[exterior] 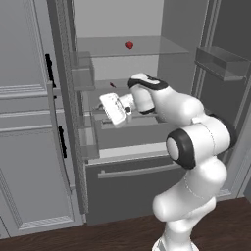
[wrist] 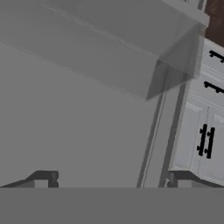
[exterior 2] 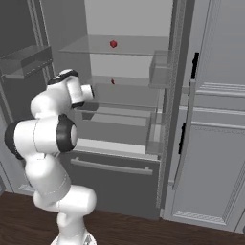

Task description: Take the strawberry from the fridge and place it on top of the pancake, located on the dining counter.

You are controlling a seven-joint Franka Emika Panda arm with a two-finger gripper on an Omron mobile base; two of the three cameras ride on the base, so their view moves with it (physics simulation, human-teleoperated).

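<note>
Strawberry point(exterior: 129, 45) sits on the upper glass shelf point(exterior: 147, 48) of the open fridge point(exterior: 122, 191), toward the far middle of the shelf, nothing touching it; same red blob in the right base view point(exterior 2: 113, 44). One shelf lower lies a thin dark red sliver point(exterior: 112, 85), also seen from the right point(exterior 2: 113, 81), well apart from the strawberry.

Both fridge doors stand swung open. Left door carries clear bins point(exterior: 83, 78); right door has a bin point(exterior: 220, 61) high up. Bottom drawer point(exterior: 132, 184) with its long pale handle is shut.

Gripper point(exterior: 113, 109) is at mid-fridge height, below and a bit left of the strawberry, near the lower shelf level, pointing toward the left door side. Jaws spread wide, nothing between them. In the hand view the two fingertips point(wrist: 41, 180) sit far apart at the bottom, with a grey wall and what is probably a clear door bin point(wrist: 170, 65) ahead, hard to be sure at this angle.

Light grey panelled cabinets with black handles point(exterior: 49, 68) stand left of the fridge, more to the right in the right base view point(exterior 2: 195, 64). Dark wood floor point(exterior: 122, 235) below.
</note>
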